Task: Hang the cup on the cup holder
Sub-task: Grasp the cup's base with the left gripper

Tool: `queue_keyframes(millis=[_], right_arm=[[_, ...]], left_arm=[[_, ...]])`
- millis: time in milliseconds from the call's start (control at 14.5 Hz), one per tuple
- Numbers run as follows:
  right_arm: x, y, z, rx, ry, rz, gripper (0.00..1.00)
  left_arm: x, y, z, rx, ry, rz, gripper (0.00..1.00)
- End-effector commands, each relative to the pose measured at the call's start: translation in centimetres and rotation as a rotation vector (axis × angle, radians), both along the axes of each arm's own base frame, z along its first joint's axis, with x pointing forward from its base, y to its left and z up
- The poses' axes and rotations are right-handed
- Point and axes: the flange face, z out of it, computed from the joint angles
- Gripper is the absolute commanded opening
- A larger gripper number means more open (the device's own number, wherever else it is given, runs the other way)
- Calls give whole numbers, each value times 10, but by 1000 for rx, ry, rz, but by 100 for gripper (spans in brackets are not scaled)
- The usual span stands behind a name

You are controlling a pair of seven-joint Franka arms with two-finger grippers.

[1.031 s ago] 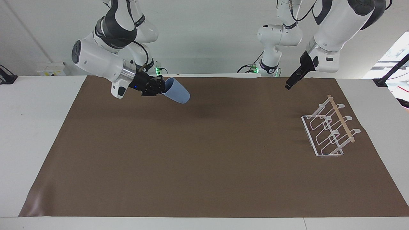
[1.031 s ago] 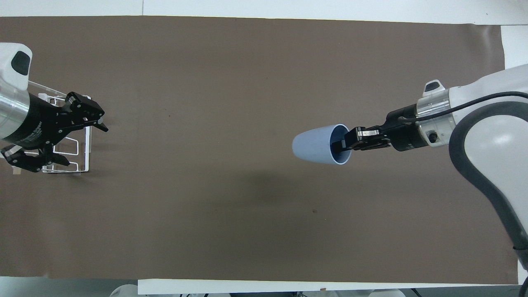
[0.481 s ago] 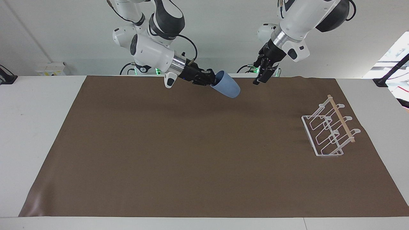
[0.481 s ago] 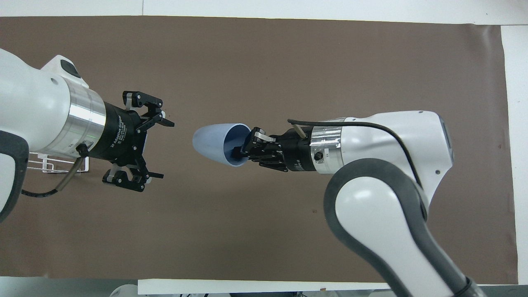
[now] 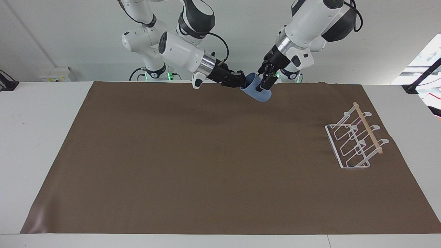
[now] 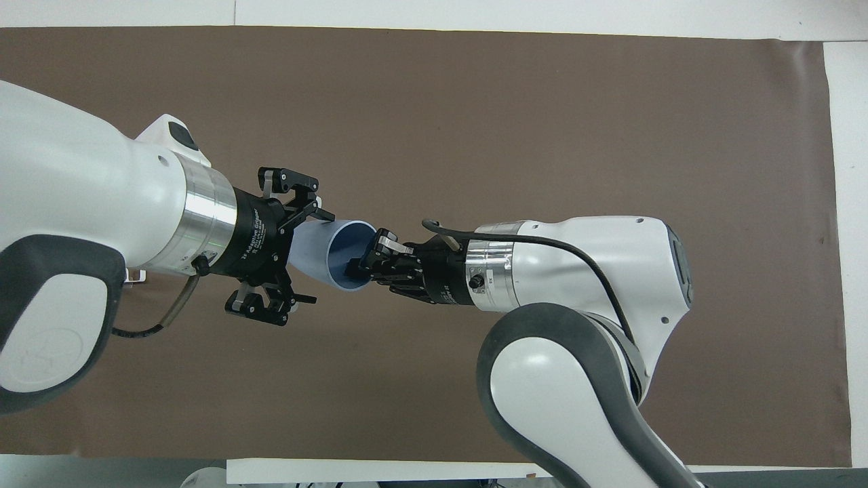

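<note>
The right pincer held the cup by its rim, one finger inside, and had carried it from the right arm's end toward the middle, up in the air over the worktop, about midway from front to back. The left pincer had swung away from the cup holder to meet it. Its fingers were spread wide around the cup's narrow end and had not closed yet. This looked like a hand-over. The cup holder stood near the left arm's end of the worktop, well apart from the cup, so the left arm probably had to take the cup there.
</note>
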Motion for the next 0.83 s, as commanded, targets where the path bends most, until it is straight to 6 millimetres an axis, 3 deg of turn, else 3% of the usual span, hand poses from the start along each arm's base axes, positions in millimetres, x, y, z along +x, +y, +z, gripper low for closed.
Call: queue_keyframes(millis=[0, 206, 275, 344, 412, 756], right_arm=[[-3, 4, 4, 18, 14, -9, 0], [-2, 5, 4, 19, 14, -10, 0], [-2, 5, 4, 19, 15, -10, 0], [-2, 5, 4, 19, 15, -10, 0], [-1, 5, 4, 19, 15, -12, 0], [1, 5, 5, 19, 34, -30, 0]], left_arm=[[-6, 1, -22, -45, -4, -7, 100], [0, -1, -25, -74, -20, 3, 99], [1, 2, -26, -71, -15, 4, 81], [1, 4, -27, -71, -16, -8, 14], [0, 4, -30, -75, -32, -38, 0], [1, 4, -28, -92, -19, -39, 0]])
